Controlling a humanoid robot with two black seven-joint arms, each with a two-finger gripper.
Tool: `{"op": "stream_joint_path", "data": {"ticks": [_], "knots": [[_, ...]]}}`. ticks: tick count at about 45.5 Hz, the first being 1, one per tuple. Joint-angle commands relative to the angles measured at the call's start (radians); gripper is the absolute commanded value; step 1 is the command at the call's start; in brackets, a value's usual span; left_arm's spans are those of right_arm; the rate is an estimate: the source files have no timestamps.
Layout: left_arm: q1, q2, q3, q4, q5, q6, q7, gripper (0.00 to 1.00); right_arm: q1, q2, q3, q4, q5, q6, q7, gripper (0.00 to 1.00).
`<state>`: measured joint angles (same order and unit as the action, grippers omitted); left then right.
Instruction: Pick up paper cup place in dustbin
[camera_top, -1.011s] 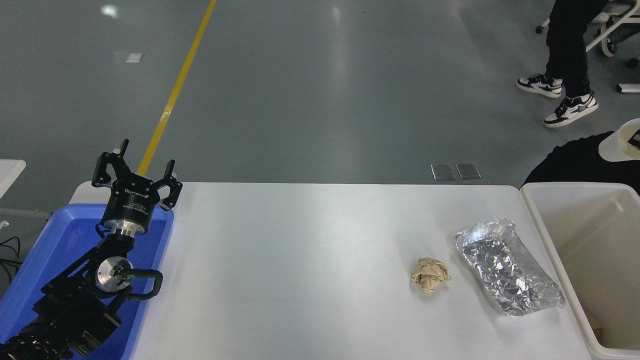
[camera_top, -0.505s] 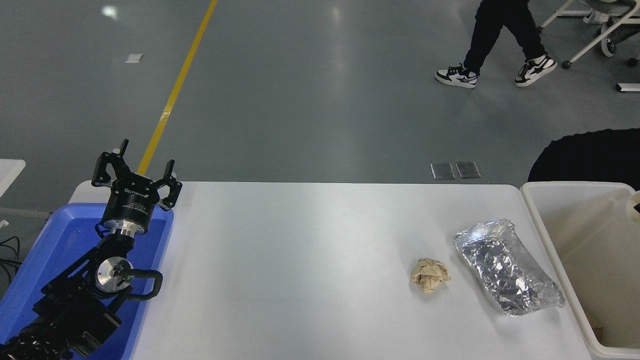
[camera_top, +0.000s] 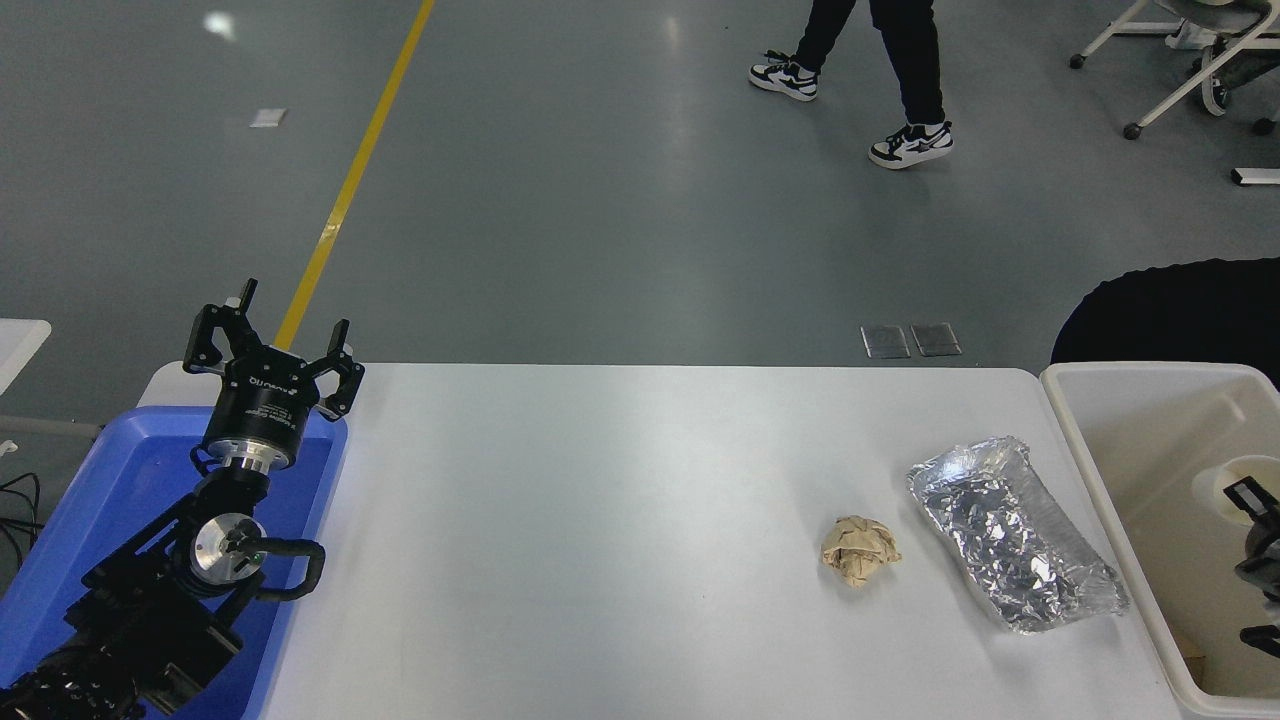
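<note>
The white paper cup (camera_top: 1215, 487) hangs inside the mouth of the cream-white dustbin (camera_top: 1140, 371) at the table's right end, below the level of its rim. My right gripper (camera_top: 1248, 500) comes in at the right edge and is shut on the cup; most of it is cut off by the picture edge. My left gripper (camera_top: 285, 335) is parked open over the blue tub at the lower left.
A blue plastic tub (camera_top: 90, 500) stands at the left end of the table. A crumpled brown paper ball (camera_top: 860, 549) and a crinkled silver foil tray (camera_top: 1010, 545) lie near the dustbin. A person's legs (camera_top: 890, 60) cross the floor beyond the table.
The cup in my right gripper has come down from above the dustbin's far rim into its mouth. The person on the floor has walked to the left. The left arm has not moved.
</note>
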<state>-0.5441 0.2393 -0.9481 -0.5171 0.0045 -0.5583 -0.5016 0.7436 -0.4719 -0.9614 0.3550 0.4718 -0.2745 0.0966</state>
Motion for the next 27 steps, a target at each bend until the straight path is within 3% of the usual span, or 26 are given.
{"op": "stream_joint_path", "data": {"ticks": [1, 3, 5, 27], "knots": [[0.001, 0.0, 0.0, 0.0, 0.0, 0.0, 0.0, 0.98, -0.009, 0.003, 0.019, -0.011, 0.004, -0.012, 0.0, 0.76], [0.001, 0.0, 0.0, 0.0, 0.0, 0.0, 0.0, 0.98, -0.007, 0.001, 0.032, -0.014, 0.004, -0.019, 0.0, 0.94], [0.001, 0.0, 0.0, 0.0, 0.0, 0.0, 0.0, 0.98, -0.004, 0.001, 0.042, -0.014, 0.001, -0.022, 0.0, 0.99], [0.0, 0.0, 0.0, -0.001, 0.0, 0.0, 0.002, 0.98, 0.255, -0.037, 0.121, 0.059, -0.002, 0.0, 0.0, 1.0]]}}
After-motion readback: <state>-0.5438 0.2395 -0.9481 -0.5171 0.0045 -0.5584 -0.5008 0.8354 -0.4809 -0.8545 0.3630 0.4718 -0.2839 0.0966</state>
